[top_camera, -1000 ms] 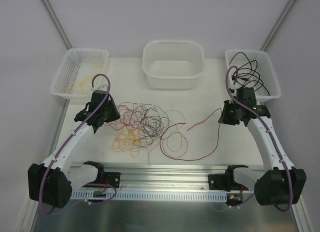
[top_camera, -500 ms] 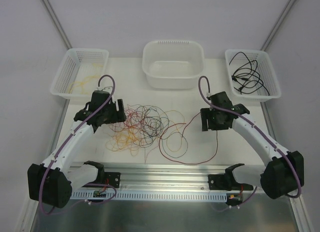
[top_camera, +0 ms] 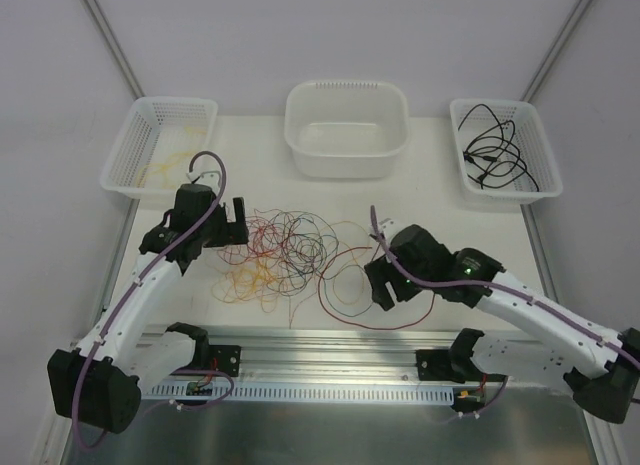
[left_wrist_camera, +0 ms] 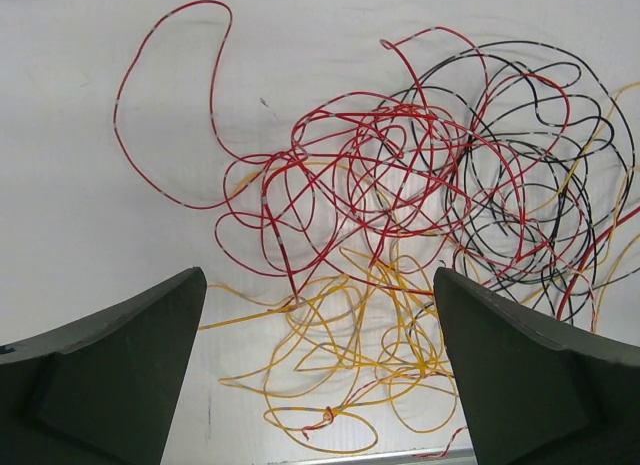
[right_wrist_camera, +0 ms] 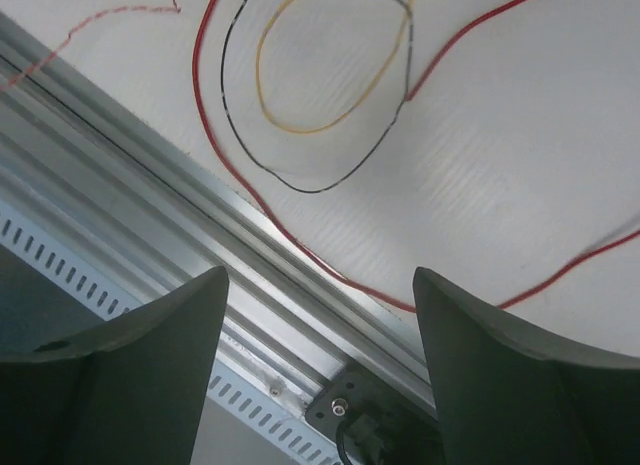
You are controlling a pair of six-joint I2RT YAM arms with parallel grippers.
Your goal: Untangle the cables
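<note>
- Red, yellow and black cables (top_camera: 285, 250) lie tangled on the white surface (top_camera: 440, 200) in the top view, with one long red loop trailing toward the near aluminium rail (top_camera: 330, 343).
- At the tangle's left edge hovers the left end effector (top_camera: 238, 221), jaws wide and empty. The right end effector (top_camera: 380, 285) hangs over the red loop, also spread with nothing in it.
- More black wires (top_camera: 495, 150) sit apart in the right basket (top_camera: 548, 193).
- From the left wrist, both fingers (left_wrist_camera: 110, 375) stand far apart above the cables (left_wrist_camera: 400, 185): red on top, yellow nearer, black at right.
- From the right wrist, the fingers (right_wrist_camera: 520, 365) are wide over the rail (right_wrist_camera: 150, 185). Beyond them a red strand (right_wrist_camera: 215, 135) and small black and yellow loops lie on the surface.
</note>
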